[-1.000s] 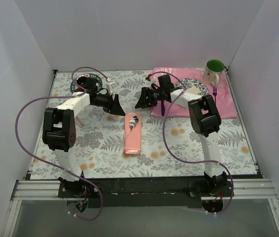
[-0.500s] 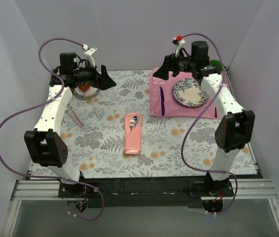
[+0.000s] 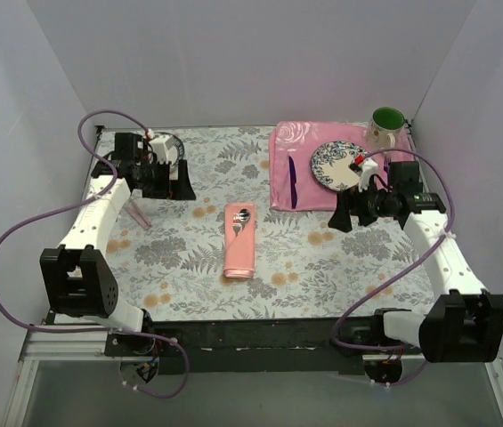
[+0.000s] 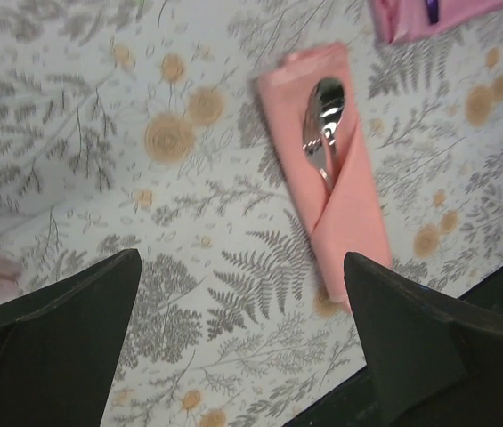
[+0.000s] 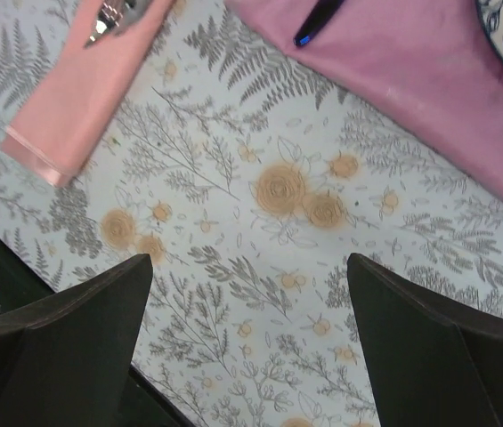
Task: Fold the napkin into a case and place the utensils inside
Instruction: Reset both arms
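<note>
The napkin, folded into a narrow salmon-pink case (image 3: 239,245), lies in the middle of the floral table. Shiny silver utensils (image 3: 243,216) poke out of its open far end. In the left wrist view the case (image 4: 344,209) shows a spoon bowl (image 4: 328,100) and a handle tucked inside. My left gripper (image 3: 180,184) hovers at the back left, open and empty, well away from the case. My right gripper (image 3: 343,216) hangs open and empty to the right of the case, near the placemat's front edge. The right wrist view catches the case (image 5: 82,89) at upper left.
A pink rose-patterned placemat (image 3: 318,187) at the back right carries a blue-patterned plate (image 3: 336,165) and a purple knife (image 3: 292,182). A green mug (image 3: 386,124) stands behind it. A small bowl (image 3: 169,145) and a pink stick (image 3: 135,213) lie at the left.
Both arms left the case, swung up, and have moved apart: the left toward the left, the right out to the right. The case has not moved.
</note>
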Controlling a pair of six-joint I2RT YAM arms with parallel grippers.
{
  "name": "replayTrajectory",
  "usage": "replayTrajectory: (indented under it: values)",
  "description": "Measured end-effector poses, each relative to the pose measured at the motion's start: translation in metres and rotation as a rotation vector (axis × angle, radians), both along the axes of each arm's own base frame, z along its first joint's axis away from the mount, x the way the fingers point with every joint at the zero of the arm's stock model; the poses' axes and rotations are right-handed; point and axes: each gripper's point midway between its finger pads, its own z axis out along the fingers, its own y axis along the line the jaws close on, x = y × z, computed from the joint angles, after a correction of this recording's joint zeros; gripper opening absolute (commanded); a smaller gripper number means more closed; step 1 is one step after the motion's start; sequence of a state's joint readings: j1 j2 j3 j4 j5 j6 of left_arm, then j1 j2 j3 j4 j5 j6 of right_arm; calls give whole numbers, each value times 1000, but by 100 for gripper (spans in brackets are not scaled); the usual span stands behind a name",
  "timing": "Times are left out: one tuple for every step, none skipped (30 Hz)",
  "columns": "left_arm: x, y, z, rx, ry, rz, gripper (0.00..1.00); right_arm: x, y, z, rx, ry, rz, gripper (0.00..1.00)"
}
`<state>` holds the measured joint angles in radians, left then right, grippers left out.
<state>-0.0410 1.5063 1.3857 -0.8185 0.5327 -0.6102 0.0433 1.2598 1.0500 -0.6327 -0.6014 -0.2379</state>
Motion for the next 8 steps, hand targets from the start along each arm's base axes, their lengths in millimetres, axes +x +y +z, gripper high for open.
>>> replayTrajectory:
  values:
    - [-7,4,-16,21,36,10,98,-9,-4,-8,-28,3,-5,99]
    - [-14,8,-32,42,71,20,98,-17,-9,-15,-54,6,-13,99]
    - [-21,11,-45,61,101,29,98,-21,-14,-20,-75,4,-22,99]
    - [-27,14,-56,75,128,36,98,-23,-18,-23,-94,-3,-32,99]
    - [-34,16,-65,88,154,43,98,-25,-23,-26,-110,-6,-43,99]
    - [-37,18,-71,99,168,50,98,-26,-27,-28,-124,-8,-54,99]
    - [-39,20,-74,104,174,57,98,-27,-29,-30,-133,-10,-60,99]
    - [-39,21,-74,109,170,65,98,-27,-34,-31,-142,-10,-76,99]
